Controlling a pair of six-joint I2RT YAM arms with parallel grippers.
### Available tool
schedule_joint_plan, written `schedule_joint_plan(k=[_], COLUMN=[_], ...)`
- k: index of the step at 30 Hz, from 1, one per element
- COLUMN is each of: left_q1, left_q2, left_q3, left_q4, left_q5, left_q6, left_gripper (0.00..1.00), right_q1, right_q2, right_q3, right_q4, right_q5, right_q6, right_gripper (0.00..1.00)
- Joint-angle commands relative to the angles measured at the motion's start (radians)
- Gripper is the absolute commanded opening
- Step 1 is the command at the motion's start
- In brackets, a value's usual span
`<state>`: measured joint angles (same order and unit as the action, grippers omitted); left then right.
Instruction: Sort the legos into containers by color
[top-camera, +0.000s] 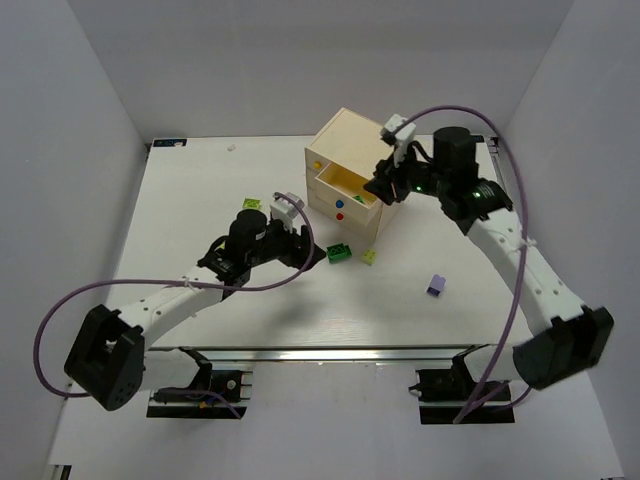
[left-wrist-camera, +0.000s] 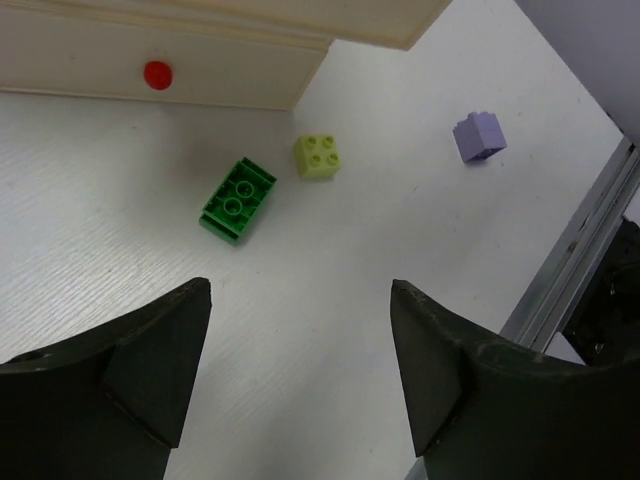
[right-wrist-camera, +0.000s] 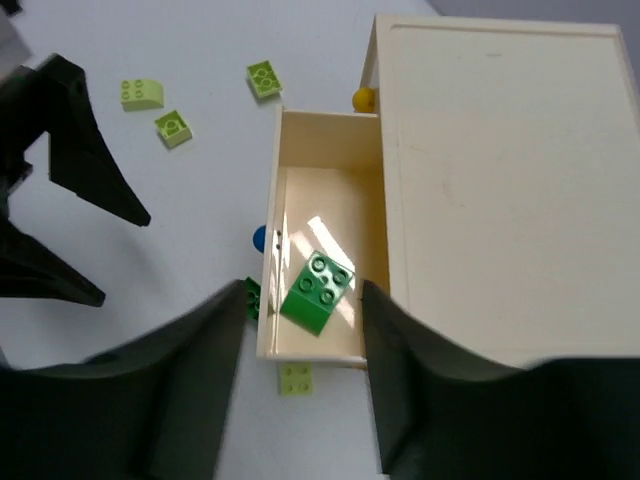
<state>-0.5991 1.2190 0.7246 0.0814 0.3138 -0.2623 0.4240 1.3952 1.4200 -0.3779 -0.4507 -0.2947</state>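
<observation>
Right hand (right-wrist-camera: 305, 295): jaws open above green studded plastic brick (right-wrist-camera: 317, 290) lying in cream wooden drawer (right-wrist-camera: 330, 140); lift straight up.
Left hand (left-wrist-camera: 300, 290): open, empty; lower squarely over oblong green plastic brick (left-wrist-camera: 237, 200) just ahead.

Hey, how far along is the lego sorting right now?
Early on. Done: one dark green lego lies in the open drawer under the open right hand. In hand: nothing; the left hand hovers open above another green lego. Left: that one, a lavender lego and several lime legos on the table.
</observation>
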Motion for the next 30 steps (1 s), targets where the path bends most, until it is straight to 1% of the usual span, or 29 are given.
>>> schedule_joint_plan(k=[1, 2, 3, 4, 5, 6, 7, 8, 9, 10, 13, 14, 15, 18, 23, 28, 30], left_q1=[-0.014, -0.025, -0.036, -0.036, -0.047, -0.057, -0.057, -0.057, -0.068, -0.068, -0.077, -0.077, -0.088, -0.099, -0.108, -0.117, -0.117], left_q2=[0.086, 0.121, 0.192, 0.22, 0.244, 0.266, 0.299, 0.321, 0.335, 0.37, 0.416, 0.425, 0.438, 0.476, 0.548, 0.596, 0.612], left_q3=[-0.018, 0.005, 0.03, 0.077, 0.088, 0.099, 0.12, 0.127, 0.136, 0.151, 0.156, 0.165, 0.17, 0.191, 0.252, 0.305, 0.32], left_q4=[0.139, 0.098, 0.074, 0.052, 0.04, 0.04, 0.037, 0.035, 0.032, 0.031, 0.081, 0.093, 0.096, 0.118, 0.113, 0.104, 0.1], left_q5=[0.063, 0.082, 0.077, 0.073, 0.053, 0.035, 0.022, 0.015, -0.002, -0.001, 0.007, 0.005, 0.004, -0.007, -0.028, -0.051, -0.056], left_q6=[0.087, 0.115, 0.135, 0.184, 0.201, 0.221, 0.26, 0.311, 0.366, 0.391, 0.457, 0.469, 0.504, 0.56, 0.618, 0.644, 0.649], left_gripper=[0.8, 0.79, 0.78, 0.78, 0.78, 0.79, 0.81, 0.84, 0.85, 0.86, 0.88, 0.91, 0.91, 0.91, 0.92, 0.89, 0.85], right_q1=[-0.045, -0.054, -0.089, -0.1, -0.112, -0.137, -0.157, -0.172, -0.18, -0.204, -0.249, -0.257, -0.267, -0.306, -0.344, -0.364, -0.378], right_q2=[-0.169, -0.191, -0.209, -0.246, -0.258, -0.274, -0.306, -0.321, -0.338, -0.366, -0.393, -0.398, -0.409, -0.417, -0.426, -0.433, -0.438], right_q3=[-0.068, -0.091, -0.13, -0.148, -0.17, -0.206, -0.228, -0.255, -0.28, -0.32, -0.361, -0.368, -0.386, -0.398, -0.418, -0.424, -0.426], right_q4=[0.121, 0.143, 0.149, 0.157, 0.168, 0.171, 0.181, 0.204, 0.217, 0.237, 0.257, 0.263, 0.28, 0.287, 0.297, 0.297, 0.297], right_q5=[-0.046, -0.057, -0.071, -0.078, -0.088, -0.095, -0.098, -0.1, -0.1, -0.102, -0.143, -0.157, -0.192, -0.235, -0.287, -0.307, -0.316], right_q6=[0.08, 0.089, 0.094, 0.098, 0.1, 0.101, 0.101, 0.103, 0.106, 0.111, 0.134, 0.143, 0.158, 0.17, 0.189, 0.203, 0.206], right_gripper=[0.44, 0.4, 0.38, 0.4, 0.45, 0.57, 0.76, 0.82, 0.85, 0.89, 0.89, 0.89, 0.89, 0.89, 0.89, 0.89, 0.89])
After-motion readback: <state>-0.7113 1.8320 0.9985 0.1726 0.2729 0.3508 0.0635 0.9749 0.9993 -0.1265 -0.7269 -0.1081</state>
